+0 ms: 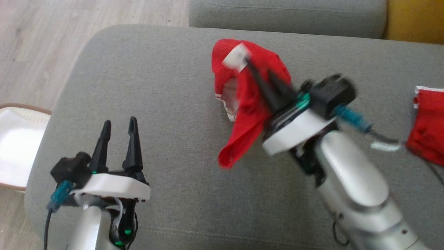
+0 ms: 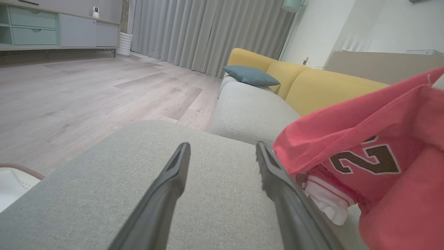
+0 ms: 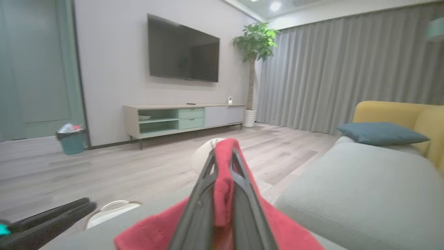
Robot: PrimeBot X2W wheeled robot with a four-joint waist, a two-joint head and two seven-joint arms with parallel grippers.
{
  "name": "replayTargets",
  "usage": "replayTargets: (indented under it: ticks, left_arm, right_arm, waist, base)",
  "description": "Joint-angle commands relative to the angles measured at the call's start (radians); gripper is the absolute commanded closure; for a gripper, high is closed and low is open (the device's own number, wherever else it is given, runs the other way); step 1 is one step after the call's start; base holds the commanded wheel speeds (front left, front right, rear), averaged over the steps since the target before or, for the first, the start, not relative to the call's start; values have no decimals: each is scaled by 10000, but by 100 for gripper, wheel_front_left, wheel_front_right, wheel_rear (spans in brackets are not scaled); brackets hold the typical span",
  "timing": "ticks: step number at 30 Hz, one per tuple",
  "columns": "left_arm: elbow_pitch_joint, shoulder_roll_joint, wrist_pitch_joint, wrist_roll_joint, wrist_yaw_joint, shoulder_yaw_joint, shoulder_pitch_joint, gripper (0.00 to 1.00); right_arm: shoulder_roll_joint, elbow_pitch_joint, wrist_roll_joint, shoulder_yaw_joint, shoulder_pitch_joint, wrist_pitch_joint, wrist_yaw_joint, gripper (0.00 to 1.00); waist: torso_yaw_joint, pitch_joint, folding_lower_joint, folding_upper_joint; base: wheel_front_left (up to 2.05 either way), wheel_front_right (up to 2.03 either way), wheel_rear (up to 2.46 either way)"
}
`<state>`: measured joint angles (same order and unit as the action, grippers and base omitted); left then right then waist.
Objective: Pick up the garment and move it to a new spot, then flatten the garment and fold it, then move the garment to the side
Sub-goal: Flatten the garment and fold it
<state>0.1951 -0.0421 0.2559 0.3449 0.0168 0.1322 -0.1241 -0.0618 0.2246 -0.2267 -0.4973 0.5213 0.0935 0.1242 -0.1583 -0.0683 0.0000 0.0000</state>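
1. Pick-up is the step in hand: right gripper (image 1: 259,67) pinches the bunched red mesh jersey garment (image 1: 246,121), fingers pressed together on a fold, cloth dangling over the grey fabric sofa cushion (image 1: 166,80).
2. Left gripper (image 1: 119,122) hovers near-left, fingers spread, empty.
3. Next move likely calls for carrying it to bare cushion, lowering, then releasing to flatten.

A dark numeral "2" (image 2: 364,163), edged in white, stands on the red garment (image 2: 392,114) in the left wrist view; a second figure just above it is lost in a fold. The garment's white tag (image 1: 236,56), blurred in the head view, cannot be read.
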Motion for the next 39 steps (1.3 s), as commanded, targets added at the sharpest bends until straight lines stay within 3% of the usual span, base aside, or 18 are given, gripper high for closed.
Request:
replayTargets:
  ticks: [1, 7, 8, 13, 18, 19, 20, 21, 29, 39]
  left_arm:
    - [-413, -83, 59, 49, -44, -392, -284, 0]
    - [-488, -82, 59, 155, -51, -293, -347, 0]
    - [-488, -82, 59, 155, -51, -293, -347, 0]
    - [-442, -82, 59, 148, 8, -234, -497, 0]
    - [-364, -82, 59, 96, 124, -154, -712, 0]
    - [-345, -82, 59, 78, 142, -135, -758, 0]
    - [-325, -82, 59, 59, 158, -119, -802, 0]
    - [-309, -82, 59, 48, 166, -107, -839, 0]
    - [-144, -82, 59, 8, 190, -68, -830, 0]
    - [-244, -82, 59, 101, 76, 22, -544, 0]
  right_arm:
    - [115, -431, 207, 394, 476, -249, 65, 100]
    - [-685, -469, 703, 2836, 389, -1300, 65, 100]
    - [-685, -469, 703, 2836, 389, -1300, 65, 100]
    - [-1260, 12, 1394, 5204, 229, -1989, 65, 100]
    - [-1208, 1009, 2366, 6799, 148, -2218, 65, 100]
    - [-1168, 1198, 2616, 6960, 142, -2214, 65, 63]
    - [-1062, 1362, 2797, 7119, 156, -2162, 65, 0]
    - [-953, 1495, 2981, 7207, 167, -2073, 65, 0]
    - [-206, 1588, 3327, 6409, -48, -690, 65, 0]
    - [100, 42, 1862, 3510, -1881, 491, 65, 0]
  waist:
    - [103, -58, 0, 0]
    - [286, -320, 0, 0]
    - [286, -320, 0, 0]
    - [407, -690, 0, 0]
    - [469, -1010, 0, 0]
    - [475, -1053, 0, 0]
    - [481, -1083, 0, 0]
    - [487, -1105, 0, 0]
    - [632, -878, 0, 0]
    - [766, -189, 0, 0]
  base:
    - [0, 0, 0]
    - [0, 0, 0]
    - [0, 0, 0]
    - [0, 0, 0]
    - [0, 0, 0]
    - [0, 0, 0]
    - [0, 0, 0]
    - [0, 0, 0]
    - [0, 0, 0]
    - [0, 0, 0]
